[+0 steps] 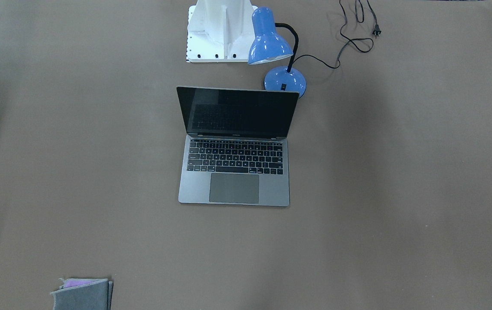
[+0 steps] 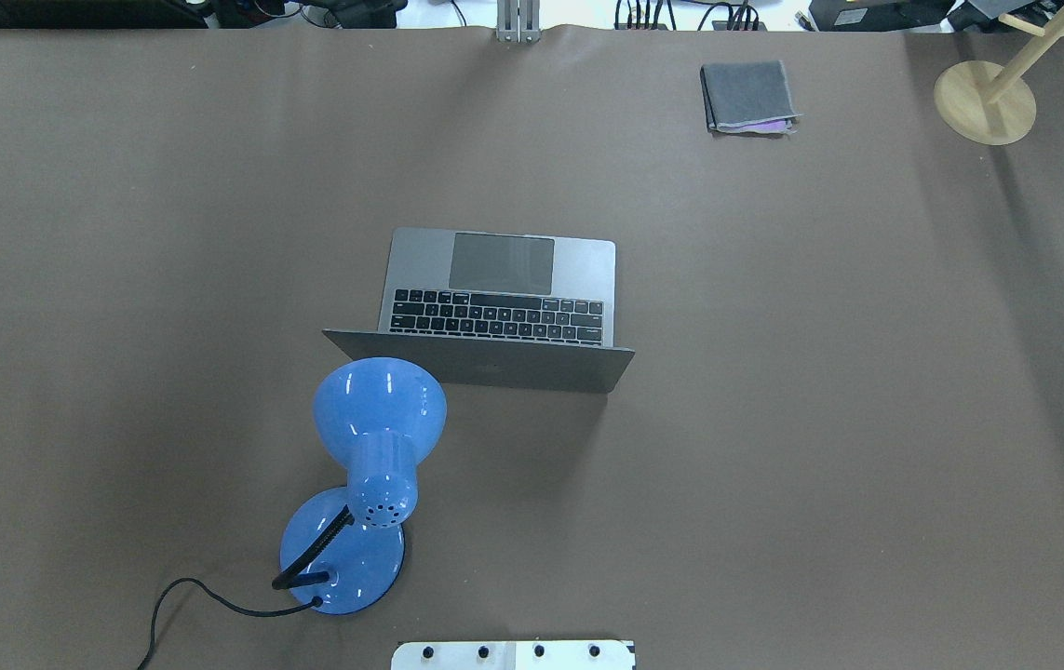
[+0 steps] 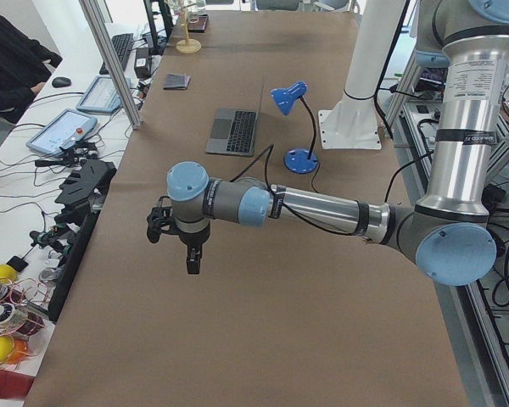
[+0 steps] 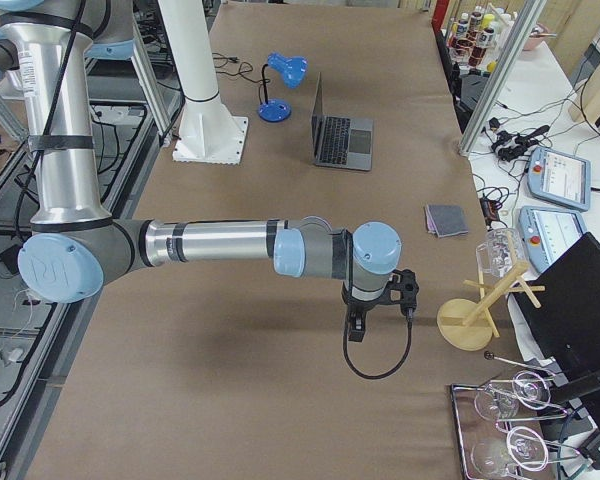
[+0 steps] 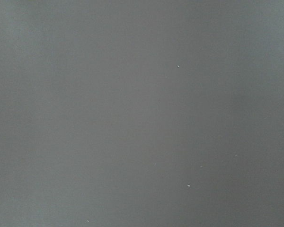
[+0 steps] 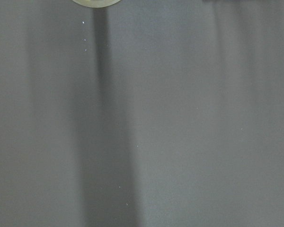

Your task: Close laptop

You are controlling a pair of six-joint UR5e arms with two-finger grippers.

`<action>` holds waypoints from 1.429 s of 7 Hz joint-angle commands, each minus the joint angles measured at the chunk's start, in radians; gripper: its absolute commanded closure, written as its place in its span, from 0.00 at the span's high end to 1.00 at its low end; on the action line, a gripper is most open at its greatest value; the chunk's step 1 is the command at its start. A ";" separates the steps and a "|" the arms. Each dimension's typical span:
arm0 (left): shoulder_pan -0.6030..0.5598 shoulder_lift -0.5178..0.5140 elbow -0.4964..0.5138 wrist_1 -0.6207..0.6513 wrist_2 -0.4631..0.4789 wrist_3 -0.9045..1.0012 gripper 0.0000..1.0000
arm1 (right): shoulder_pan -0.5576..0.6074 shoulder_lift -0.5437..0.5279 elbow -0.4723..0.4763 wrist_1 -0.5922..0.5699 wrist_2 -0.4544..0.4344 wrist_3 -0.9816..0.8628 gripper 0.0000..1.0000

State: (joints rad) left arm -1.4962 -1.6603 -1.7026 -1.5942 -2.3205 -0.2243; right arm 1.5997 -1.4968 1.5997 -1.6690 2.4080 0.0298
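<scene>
The laptop (image 1: 233,189) stands open in the middle of the brown table, screen black, lid upright and its back toward the robot base. It also shows in the overhead view (image 2: 578,270), the left side view (image 3: 235,131) and the right side view (image 4: 342,137). My left gripper (image 3: 192,261) hangs over bare table far from the laptop, toward the table's left end. My right gripper (image 4: 357,327) hangs over bare table toward the right end. Both show only in side views, so I cannot tell whether they are open or shut. Both wrist views show only table surface, but for the edge of the wooden stand's round base at the top of the right one.
A blue desk lamp (image 2: 373,437) stands just behind the laptop's lid on the robot's left, its cord (image 1: 349,41) trailing away. A folded grey cloth (image 2: 747,96) lies at the far side. A wooden stand (image 2: 985,100) is at the far right. The white robot base (image 1: 218,32) stands behind the laptop.
</scene>
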 commanded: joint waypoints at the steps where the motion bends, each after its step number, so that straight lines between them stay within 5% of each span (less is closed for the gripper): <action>1: 0.053 -0.056 -0.029 -0.047 0.007 -0.068 0.98 | -0.044 0.064 0.000 0.002 0.025 0.022 1.00; 3: 0.071 -0.114 -0.037 -0.053 -0.007 -0.114 0.98 | -0.146 0.160 0.011 0.005 0.071 0.076 1.00; 5: 0.211 -0.239 -0.040 -0.050 -0.156 -0.408 0.97 | -0.289 0.228 0.102 0.008 0.100 0.407 0.94; 6: 0.294 -0.263 -0.043 -0.081 -0.158 -0.517 0.89 | -0.373 0.230 0.184 0.008 0.103 0.549 0.90; 7: 0.347 -0.268 -0.042 -0.146 -0.157 -0.611 0.74 | -0.447 0.231 0.245 0.008 0.103 0.690 0.76; 8: 0.390 -0.256 -0.051 -0.214 -0.148 -0.773 0.20 | -0.498 0.231 0.293 0.008 0.102 0.779 0.49; 9: 0.417 -0.225 -0.048 -0.293 -0.146 -0.829 0.00 | -0.541 0.227 0.328 0.008 0.102 0.798 0.14; 10: 0.450 -0.208 -0.046 -0.362 -0.145 -0.828 0.00 | -0.593 0.215 0.373 0.008 0.103 0.811 0.00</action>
State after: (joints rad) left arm -1.0857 -1.8904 -1.7497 -1.8733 -2.4674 -1.0154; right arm 1.0681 -1.2721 1.9199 -1.6613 2.5100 0.8089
